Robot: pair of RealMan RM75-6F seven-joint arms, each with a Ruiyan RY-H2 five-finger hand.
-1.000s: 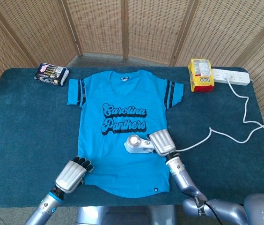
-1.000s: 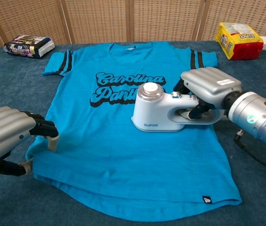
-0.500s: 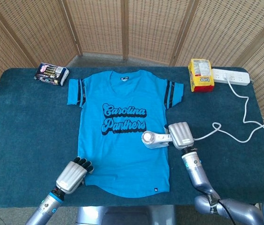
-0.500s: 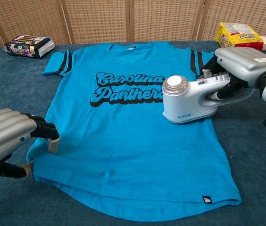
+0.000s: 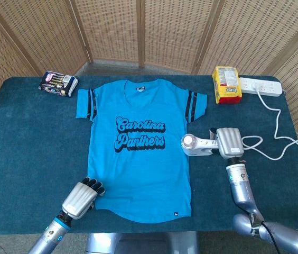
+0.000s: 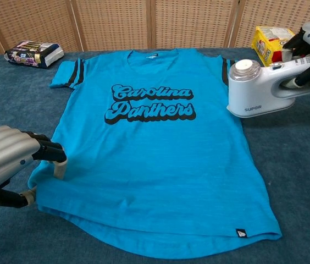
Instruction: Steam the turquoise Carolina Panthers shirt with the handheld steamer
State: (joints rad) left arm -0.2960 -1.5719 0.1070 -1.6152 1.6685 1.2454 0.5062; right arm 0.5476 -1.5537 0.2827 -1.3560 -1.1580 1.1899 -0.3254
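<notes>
Trouble lies at the shirt's [image 5: 138, 148] right edge: right hand [image 5: 229, 142] clamps the steamer [image 5: 195, 145]; the cord [image 5: 276, 132] could snag. Left hand's [image 5: 80, 198] fingers [image 6: 49, 152] seemingly pin the hem.

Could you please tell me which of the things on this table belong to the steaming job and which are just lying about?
Job: turquoise shirt, handheld steamer held by right hand, left hand holding the hem, power strip.
Lying about: yellow packet, dark packet.
</notes>
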